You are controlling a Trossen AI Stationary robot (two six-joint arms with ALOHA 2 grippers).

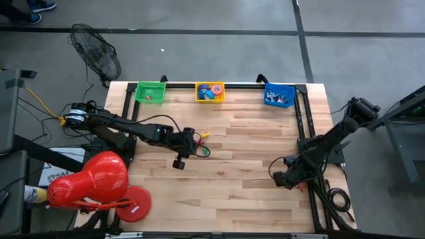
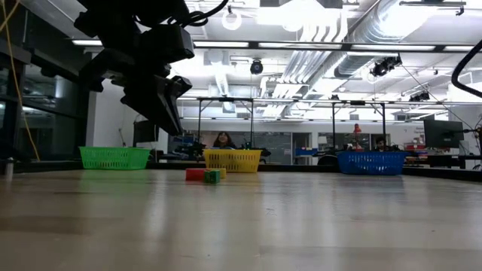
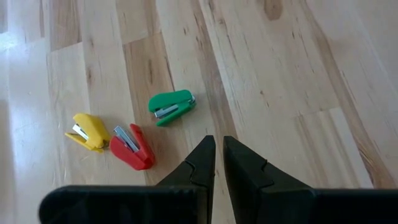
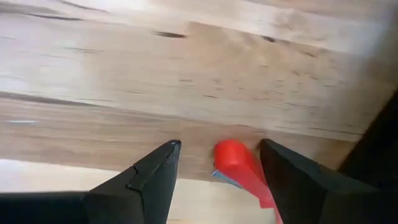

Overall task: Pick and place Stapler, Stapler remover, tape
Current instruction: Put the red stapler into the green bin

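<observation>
Three small staplers lie on the wooden table near its middle: green (image 3: 172, 107), yellow (image 3: 87, 132) and red (image 3: 132, 148); they also show in the high view (image 1: 202, 143) and the low view (image 2: 203, 175). My left gripper (image 3: 217, 144) hovers above the table just beside them, shut and empty (image 1: 194, 141). Tape rolls (image 1: 211, 91) lie in the yellow basket (image 1: 198, 93) at the far edge. My right gripper (image 4: 221, 146) is open near the table's right edge (image 1: 279, 176). Its fingers stand on either side of a small red thing (image 4: 239, 168) on the table.
A green basket (image 1: 150, 91) and a blue basket (image 1: 279, 95) holding small pieces flank the yellow one at the far edge. A black rail (image 1: 302, 119) runs along the table's right side. A large red object (image 1: 93, 179) stands off the near left corner.
</observation>
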